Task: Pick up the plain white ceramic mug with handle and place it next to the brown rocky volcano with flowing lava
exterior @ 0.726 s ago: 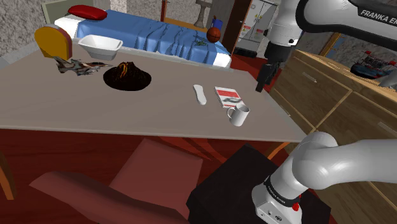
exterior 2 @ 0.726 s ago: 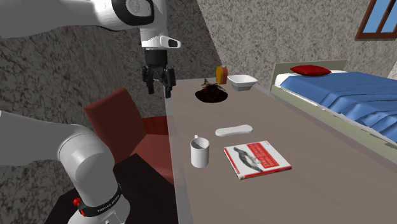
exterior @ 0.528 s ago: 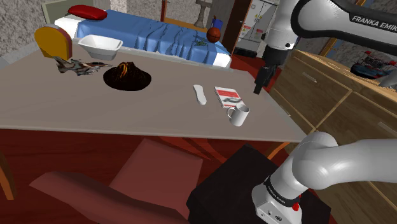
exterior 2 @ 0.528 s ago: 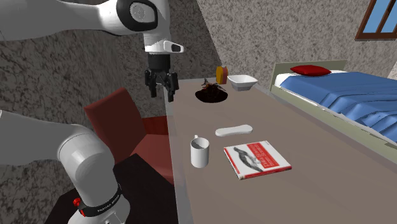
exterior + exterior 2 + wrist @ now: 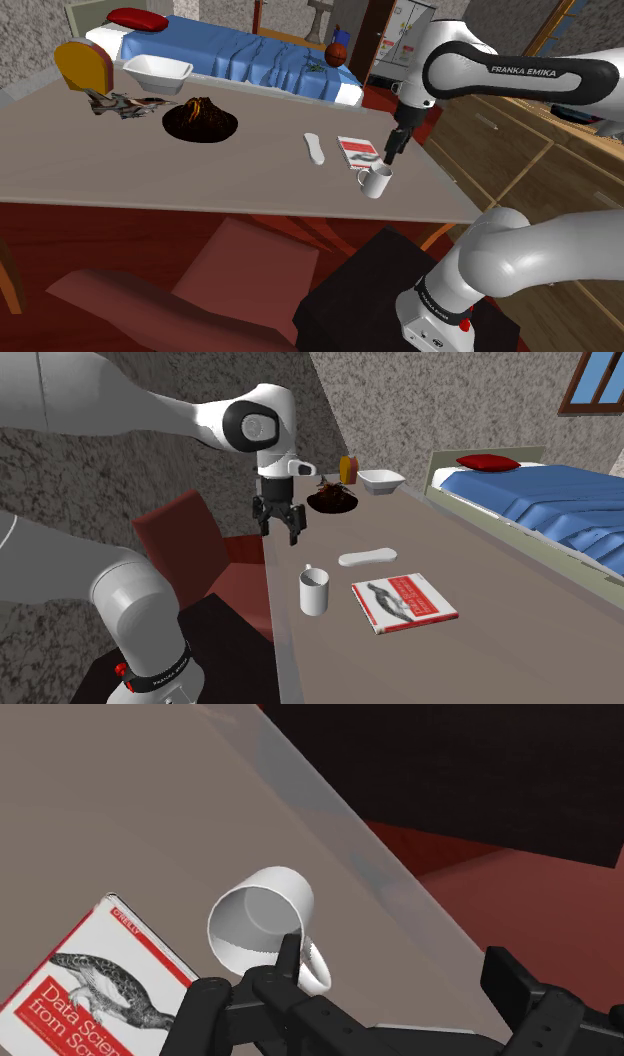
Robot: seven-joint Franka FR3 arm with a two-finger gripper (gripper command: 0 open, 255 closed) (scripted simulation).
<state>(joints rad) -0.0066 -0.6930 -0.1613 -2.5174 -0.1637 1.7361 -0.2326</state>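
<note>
The white mug (image 5: 375, 182) stands upright near the table's edge, its handle toward the volcano end. It stands beside a book in the second exterior view (image 5: 315, 592) and appears just past one fingertip in the wrist view (image 5: 262, 919). My black gripper (image 5: 386, 157) (image 5: 281, 536) (image 5: 395, 966) hangs open a little above the mug and does not touch it. The dark brown volcano with orange lava (image 5: 201, 120) (image 5: 333, 500) sits far along the table (image 5: 150, 170), well away from the mug.
A red-and-white book (image 5: 359, 152) (image 5: 404, 600) (image 5: 95, 974) lies beside the mug, with a white oblong object (image 5: 314, 149) past it. A white bowl (image 5: 157, 72) and orange item (image 5: 82, 65) stand beyond the volcano. A red chair (image 5: 200, 290), a bed (image 5: 250, 55) and a wooden cabinet (image 5: 530, 170) surround the table.
The arm has swung down and in from above the table's edge, bringing the open gripper close over the mug. The mug and other objects have not moved.
</note>
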